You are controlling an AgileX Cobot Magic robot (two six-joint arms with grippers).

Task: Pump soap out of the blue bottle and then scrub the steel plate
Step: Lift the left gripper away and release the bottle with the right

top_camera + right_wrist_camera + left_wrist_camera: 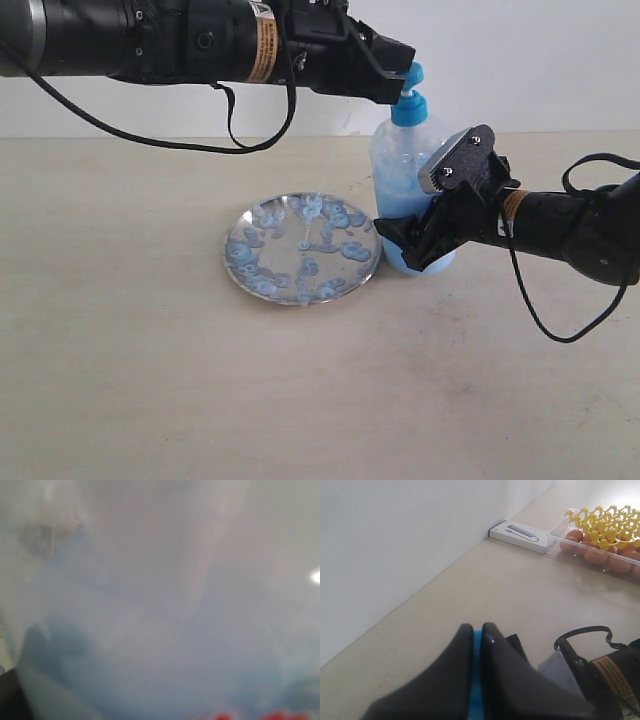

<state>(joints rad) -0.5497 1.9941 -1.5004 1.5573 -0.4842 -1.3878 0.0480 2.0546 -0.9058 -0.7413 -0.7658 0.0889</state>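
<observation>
Steel plate (232, 268) on desk (150, 380) beside blue bottle (400, 160), already dotted with soap (330, 215): pumping seems mostly done, scrubbing not begun; my left gripper (400, 88) presses the pump head, right gripper (415, 250) clamps the bottle body.

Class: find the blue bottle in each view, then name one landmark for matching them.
Exterior view: blue bottle right of centre, beside the steel plate.
Left wrist view: only a blue sliver at the bottom edge, between the left tool's fingers.
Right wrist view: bottle blurred, filling the picture.
Landmark: the bright blue pump head, in exterior and left wrist views.
</observation>
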